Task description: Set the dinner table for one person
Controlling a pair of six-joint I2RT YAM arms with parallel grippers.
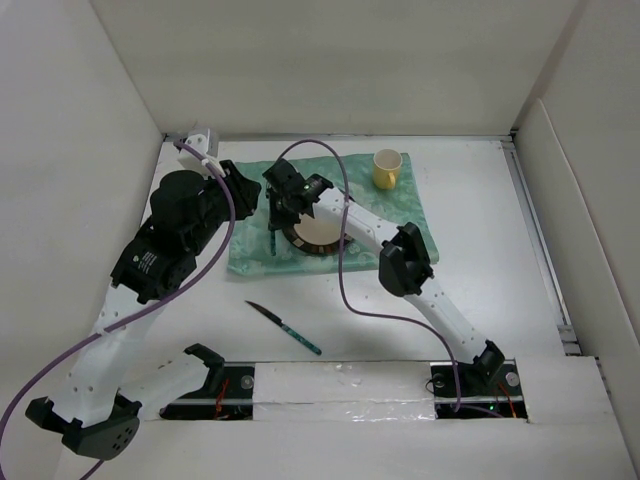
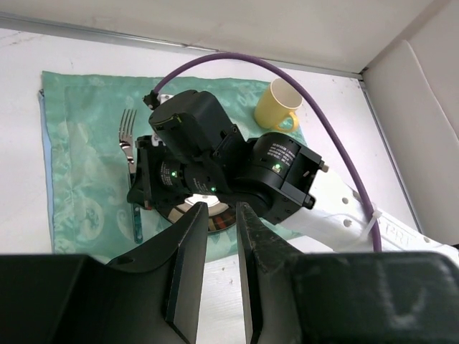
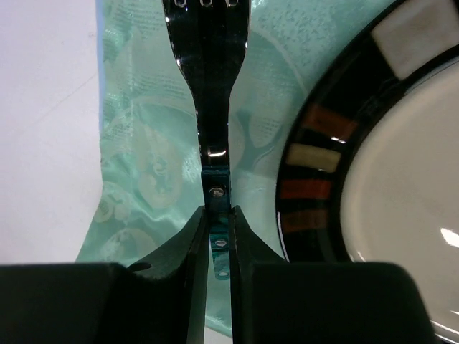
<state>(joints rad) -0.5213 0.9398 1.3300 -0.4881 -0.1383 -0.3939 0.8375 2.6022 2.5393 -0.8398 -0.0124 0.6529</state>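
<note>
The white dinner table [image 1: 480,260] holds a mint-green cloth [image 1: 400,215]. On the cloth are a plate [image 1: 318,240] with a dark patterned rim and a yellow mug [image 1: 387,168] at the far right. A fork [image 1: 271,238] with a teal handle lies just left of the plate. My right gripper [image 3: 219,211] is shut on the fork's handle [image 3: 216,193], its tines pointing away. The plate rim [image 3: 315,165] is close on the right. My left gripper [image 2: 222,208] is open and empty, held high, looking down on the right wrist. A teal-handled knife [image 1: 285,328] lies on the bare table in front of the cloth.
White walls border the table on the left, back and right. The right arm's forearm [image 1: 360,230] crosses over the cloth and hides part of the plate. A purple cable [image 1: 340,270] loops above the plate. The left arm [image 1: 170,230] stands beside the cloth's left edge.
</note>
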